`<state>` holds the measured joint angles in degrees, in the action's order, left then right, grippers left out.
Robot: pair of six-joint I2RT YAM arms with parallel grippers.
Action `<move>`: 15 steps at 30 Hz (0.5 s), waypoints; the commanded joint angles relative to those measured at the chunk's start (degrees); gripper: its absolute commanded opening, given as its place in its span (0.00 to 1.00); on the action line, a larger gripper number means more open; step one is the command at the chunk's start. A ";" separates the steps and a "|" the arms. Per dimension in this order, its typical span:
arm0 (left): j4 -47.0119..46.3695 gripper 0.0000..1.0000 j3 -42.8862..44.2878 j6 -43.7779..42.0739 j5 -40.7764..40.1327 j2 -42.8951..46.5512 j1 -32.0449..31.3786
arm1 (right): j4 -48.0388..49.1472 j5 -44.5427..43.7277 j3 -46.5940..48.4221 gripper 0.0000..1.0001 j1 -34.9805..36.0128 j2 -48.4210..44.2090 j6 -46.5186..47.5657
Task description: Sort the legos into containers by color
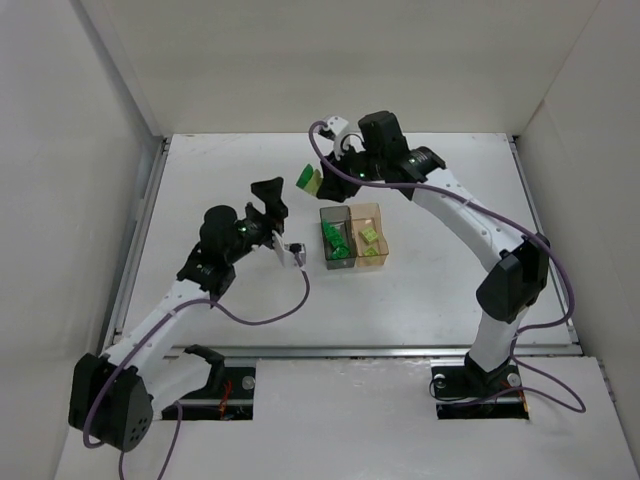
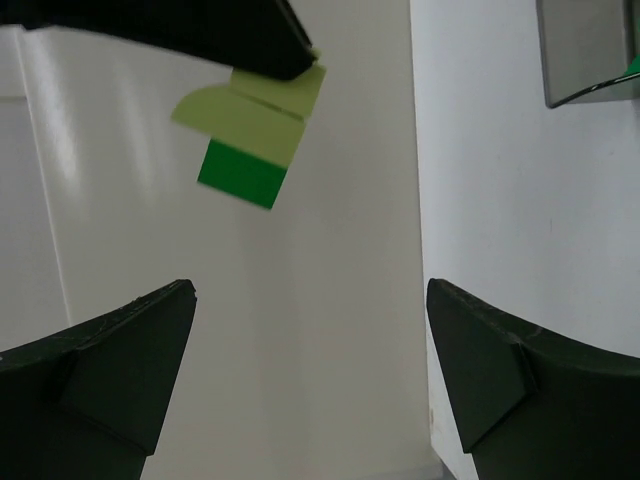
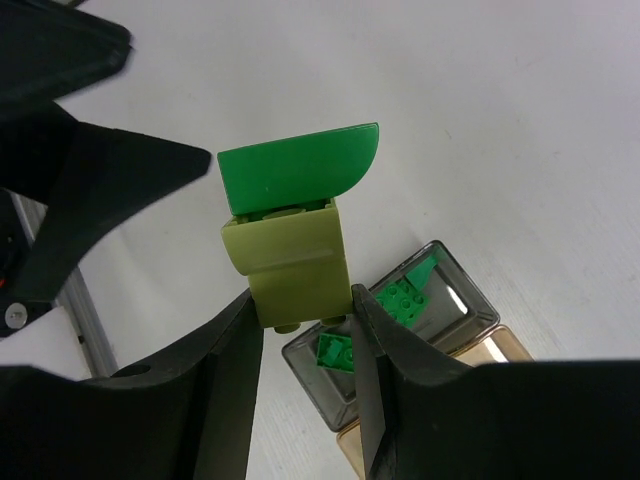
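My right gripper [image 3: 303,312] is shut on a pale yellow-green lego [image 3: 292,268] with a dark green lego [image 3: 290,175] stuck to its end. It holds the pair in the air left of and behind the containers; the pair shows in the top view [image 1: 309,180] and in the left wrist view [image 2: 252,135]. The smoky grey container [image 1: 336,238] holds dark green legos [image 3: 405,300]. The amber-orange container [image 1: 369,238] beside it holds pale yellow-green legos [image 1: 371,237]. My left gripper [image 2: 310,330] is open and empty, pointing at the held pair from the left.
White walls enclose the white table on three sides. A metal rail [image 1: 380,351] runs along the near edge by the arm bases. The right arm's purple cable [image 1: 318,150] loops near the held pair.
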<state>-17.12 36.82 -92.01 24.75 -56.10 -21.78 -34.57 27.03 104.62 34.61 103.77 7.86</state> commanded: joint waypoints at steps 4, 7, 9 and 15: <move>-5.64 0.94 4.75 -8.09 0.04 -7.35 -2.04 | -2.35 3.12 1.65 0.00 1.86 -0.66 -0.04; -4.94 0.91 5.46 -11.17 0.82 -8.06 -2.04 | -2.87 3.12 0.15 0.00 2.48 -1.37 -0.04; -6.07 0.91 4.67 -13.01 3.01 -8.06 -0.81 | -3.57 2.59 0.15 0.00 3.01 -1.37 -0.04; -12.29 0.91 2.74 -12.24 7.59 -5.79 0.34 | -6.21 1.36 -0.37 0.00 3.53 -0.32 -0.04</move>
<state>-22.55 39.11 -103.63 27.99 -64.82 -22.00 -39.77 28.27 104.38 37.63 103.77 7.73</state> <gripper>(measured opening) 0.915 0.426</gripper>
